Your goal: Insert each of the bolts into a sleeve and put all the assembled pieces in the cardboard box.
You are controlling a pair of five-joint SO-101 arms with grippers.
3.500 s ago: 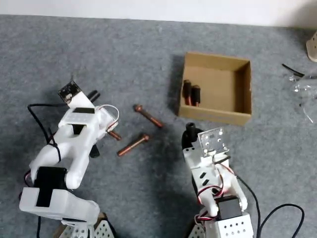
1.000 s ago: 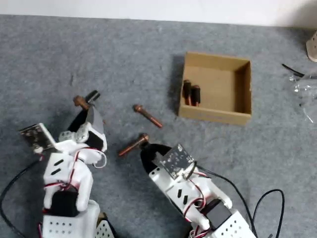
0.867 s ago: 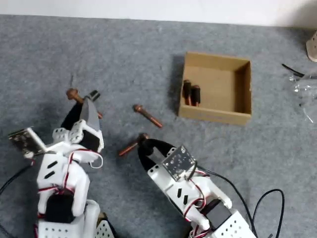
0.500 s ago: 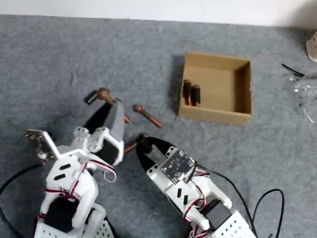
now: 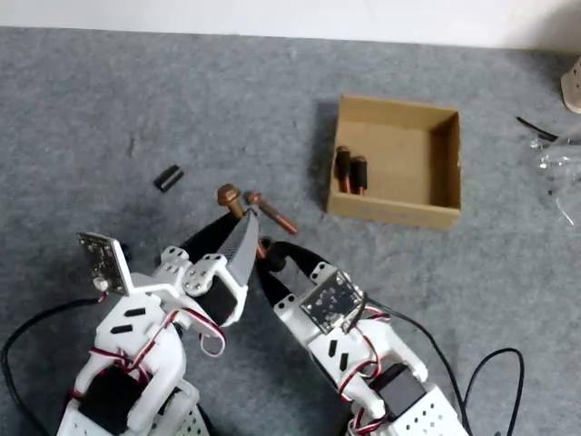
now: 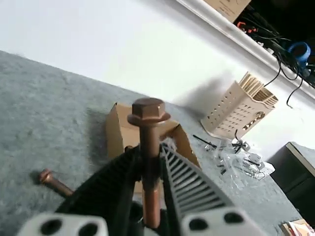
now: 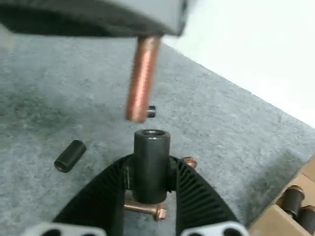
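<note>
Over the last few seconds my left arm swings in from the left side of the table toward the middle, carrying its bolt along, while my right arm turns away from the box and comes across to meet it. The loose sleeve [image 5: 168, 178] the left arm was beside stays where it was, now well apart from both arms on the grey carpet [image 5: 91, 91]. My left gripper [image 6: 149, 158] is clamped narrow on the shank of the held bolt [image 6: 149, 129], with the hex head sticking out past the fingertips. My right gripper [image 7: 151, 172] grips the held sleeve [image 7: 150, 162] upright between its fingers, open mouth facing the bolt. The bolt's plain end sits just off that mouth, a little out of line with it, and I see no contact between them. One loose bolt [image 5: 272, 212] lies on the carpet between the grippers and the cardboard box [image 5: 390, 211], its head just beside the held bolt's head in the high view. Another bolt [image 7: 146, 210] lies on the carpet under the right gripper. Two assembled pieces [image 5: 349, 170] lie side by side inside the box, against the wall nearest the loose bolt.
</note>
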